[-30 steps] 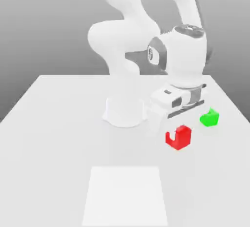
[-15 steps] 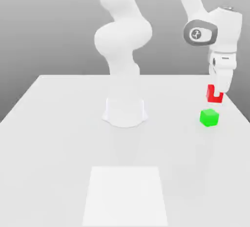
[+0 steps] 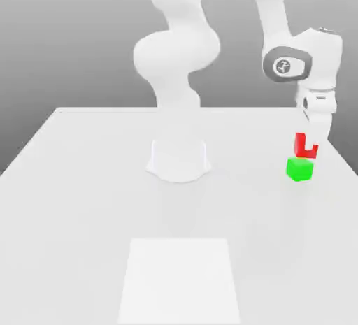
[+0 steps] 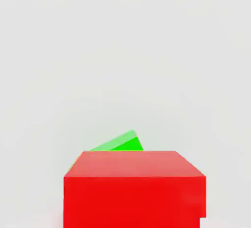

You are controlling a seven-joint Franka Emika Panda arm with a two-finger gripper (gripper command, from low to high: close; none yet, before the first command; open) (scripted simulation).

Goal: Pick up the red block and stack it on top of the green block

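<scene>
In the exterior view, my gripper (image 3: pixel 310 140) is shut on the red block (image 3: pixel 301 146) near the table's right edge. One white finger crosses the block's front face. The red block hangs directly above the green block (image 3: pixel 300 170), with its lower edge at or just over the green top; I cannot tell whether they touch. The green block rests on the white table (image 3: pixel 105 198). In the hand view, the red block (image 4: pixel 135 188) sits close to the camera and hides most of the green block (image 4: pixel 120 143) beyond it.
The arm's round white base (image 3: pixel 179 160) stands at the table's middle back. A paler square patch (image 3: pixel 179 282) marks the table near its front edge. The table's right edge runs close beside the two blocks.
The red block was lifted off the table and carried to the exterior view's right, over the green block. In the last half second it came down closer to the green top.
</scene>
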